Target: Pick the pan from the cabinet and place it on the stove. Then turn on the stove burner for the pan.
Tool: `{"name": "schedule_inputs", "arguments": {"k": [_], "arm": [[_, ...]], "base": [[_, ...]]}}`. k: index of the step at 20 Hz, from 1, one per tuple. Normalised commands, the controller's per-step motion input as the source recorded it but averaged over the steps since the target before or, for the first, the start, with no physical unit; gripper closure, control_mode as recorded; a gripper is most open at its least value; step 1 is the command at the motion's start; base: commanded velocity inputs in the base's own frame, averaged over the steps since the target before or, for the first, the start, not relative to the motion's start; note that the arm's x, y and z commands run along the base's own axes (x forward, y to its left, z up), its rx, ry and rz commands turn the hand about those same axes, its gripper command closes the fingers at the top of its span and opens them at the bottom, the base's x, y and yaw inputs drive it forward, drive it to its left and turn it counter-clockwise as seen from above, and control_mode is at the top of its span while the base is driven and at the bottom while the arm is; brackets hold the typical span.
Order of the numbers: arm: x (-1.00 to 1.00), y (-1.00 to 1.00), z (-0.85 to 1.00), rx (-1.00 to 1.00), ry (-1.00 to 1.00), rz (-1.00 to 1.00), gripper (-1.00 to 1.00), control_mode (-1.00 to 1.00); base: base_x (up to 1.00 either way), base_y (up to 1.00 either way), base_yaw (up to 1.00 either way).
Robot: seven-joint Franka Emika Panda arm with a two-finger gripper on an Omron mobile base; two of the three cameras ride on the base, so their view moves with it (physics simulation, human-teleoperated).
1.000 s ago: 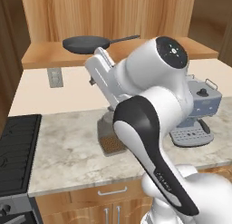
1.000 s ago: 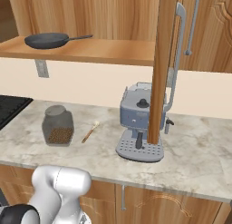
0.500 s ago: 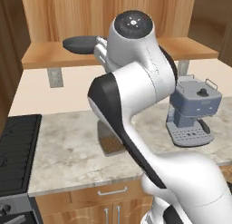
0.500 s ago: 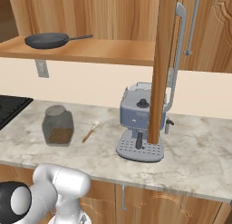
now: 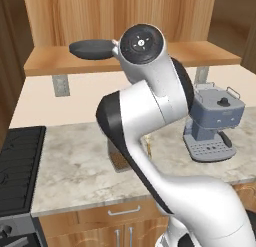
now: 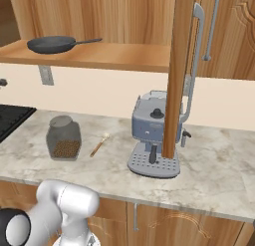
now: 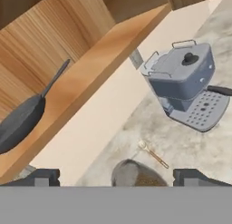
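The dark-grey pan (image 6: 52, 44) lies on the bottom shelf of the open wooden cabinet (image 6: 119, 57), its thin handle pointing right. In the left base view my arm covers the right part of the pan (image 5: 89, 48). The hand view has the pan (image 7: 20, 121) at its left edge on the cabinet shelf (image 7: 95, 73). My gripper (image 7: 118, 177) is open, its fingertips (image 7: 43, 177) wide apart, nothing between them, and it hangs well short of the pan. The black stove (image 5: 17, 161) sits at the counter's left end.
The open cabinet door (image 6: 180, 65), with its silver bar handle, juts out over a grey coffee machine (image 6: 154, 135). A jar of brown grains (image 6: 63, 138) and a small wooden utensil (image 6: 98, 144) lie on the marble counter (image 6: 209, 165) below the shelf.
My arm has swung up and to the left in the left base view, closer to the shelf. The pan lies where it was and the gripper stays open.
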Motion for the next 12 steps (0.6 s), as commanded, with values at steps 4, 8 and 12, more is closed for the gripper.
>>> {"name": "schedule_inputs", "arguments": {"k": [4,8,12], "arm": [[0.15,-0.58,-0.10,-0.05,-0.23,0.08,-1.00,-1.00],[0.37,-0.38,0.00,-0.05,-0.20,0.10,-1.00,-1.00],[0.34,-0.29,0.00,-0.05,-0.16,0.11,-1.00,-1.00]], "base": [[0.00,0.00,0.00],[0.00,0.00,0.00],[0.00,0.00,0.00]]}}
